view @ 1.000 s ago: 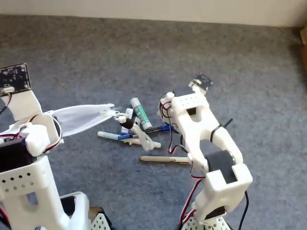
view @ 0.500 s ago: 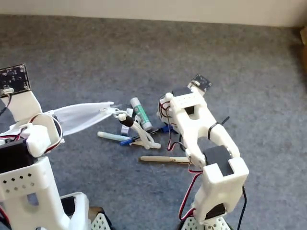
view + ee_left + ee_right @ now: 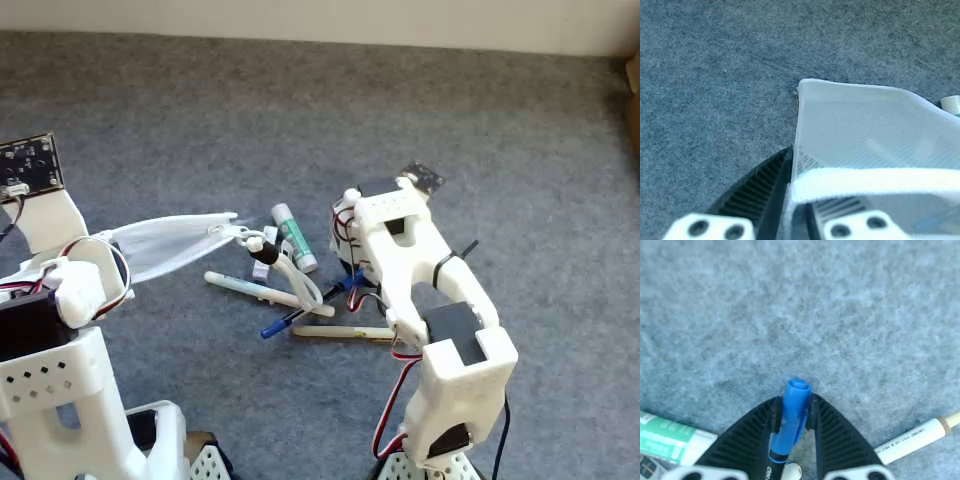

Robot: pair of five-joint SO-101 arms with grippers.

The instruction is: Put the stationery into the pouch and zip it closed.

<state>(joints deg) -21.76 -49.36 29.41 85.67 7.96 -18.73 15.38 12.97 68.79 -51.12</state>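
Right gripper (image 3: 792, 402) clamped on blue pen (image 3: 796, 390) beside glue stick (image 3: 294, 238) | left gripper (image 3: 799, 161) pinching mesh pouch (image 3: 865, 130) edge | step: loading pen | next: probably align pen with pouch mouth.

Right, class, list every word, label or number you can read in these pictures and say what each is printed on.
On the glue stick: white print on the green label, too blurred to read.
On the blue pen in the right gripper: white letters on the black barrel, reading "deli".
On the pouch: none.
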